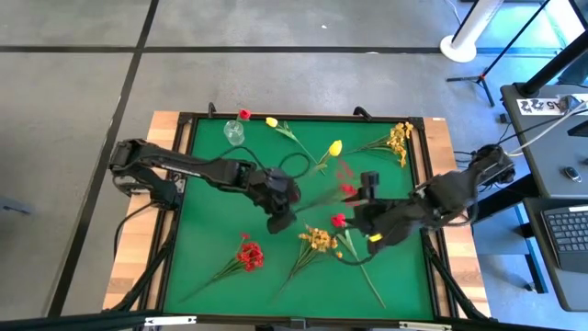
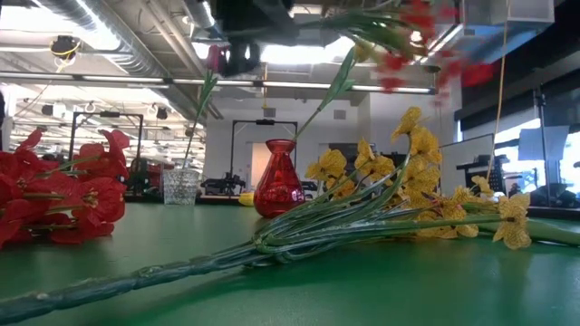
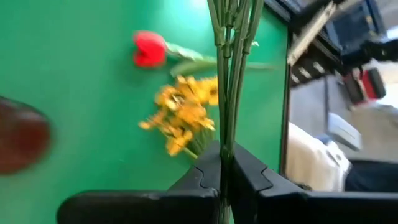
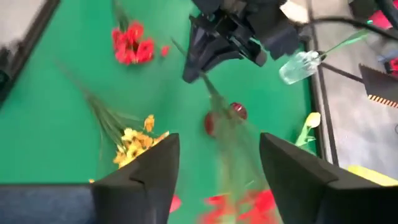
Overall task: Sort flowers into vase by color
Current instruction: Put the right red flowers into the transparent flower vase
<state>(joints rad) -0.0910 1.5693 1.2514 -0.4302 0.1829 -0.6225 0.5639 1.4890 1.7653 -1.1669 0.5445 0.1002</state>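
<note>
**My left fingers clamped on green stems above the mat**

I can read no brand or label on anything here; a white tag off the table's far right corner carries dark marks I cannot make out.

My left gripper (image 1: 280, 221) is pinched tight on a bundle of thin green stems (image 3: 229, 74), just left of the red vase (image 1: 344, 169) and nearer the front edge; my right gripper (image 1: 360, 221) stands with its fingers (image 4: 149, 168) apart and nothing pressed between them, to the right of that vase, with a red spray (image 4: 249, 205) blurred between them.

Counting flowers on the green mat (image 1: 211, 184): two yellow sprays, one (image 1: 399, 140) behind and right of the red vase, one (image 1: 318, 240) in front of it; one red spray (image 1: 249, 255) in front and to the left; one yellow tulip (image 1: 335, 147) behind it and another standing in it; a red tulip (image 1: 338, 220) just in front; a red bloom (image 1: 243, 114) standing in the clear glass vase (image 1: 233, 131) far left and behind; two vases in all.
</note>
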